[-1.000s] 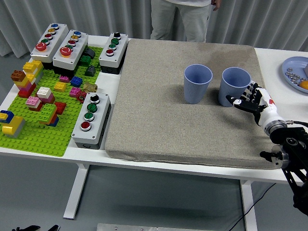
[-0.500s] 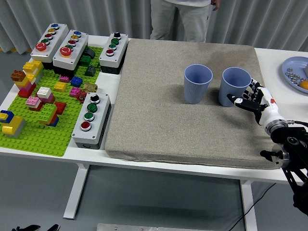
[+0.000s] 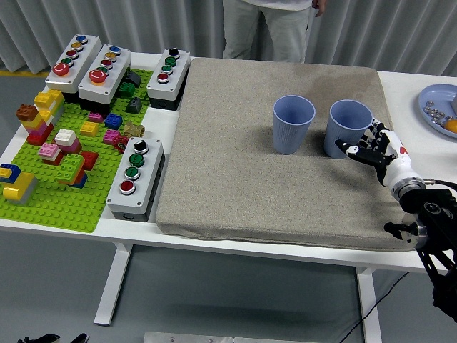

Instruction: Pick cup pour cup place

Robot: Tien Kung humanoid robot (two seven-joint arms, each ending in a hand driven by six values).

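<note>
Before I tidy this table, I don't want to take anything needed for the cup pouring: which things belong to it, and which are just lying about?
Belongs to the job:
right blue ribbed cup
left blue ribbed cup
right hand, fingers spread beside the right cup
grey fabric mat

Just lying about:
green brick baseplate with coloured bricks
grey push-button boxes
blue plate at the far right

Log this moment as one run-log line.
phase: reach | right robot hand: open, at right cup, not gripping | left cup: upright on mat | left arm: out of view
</note>
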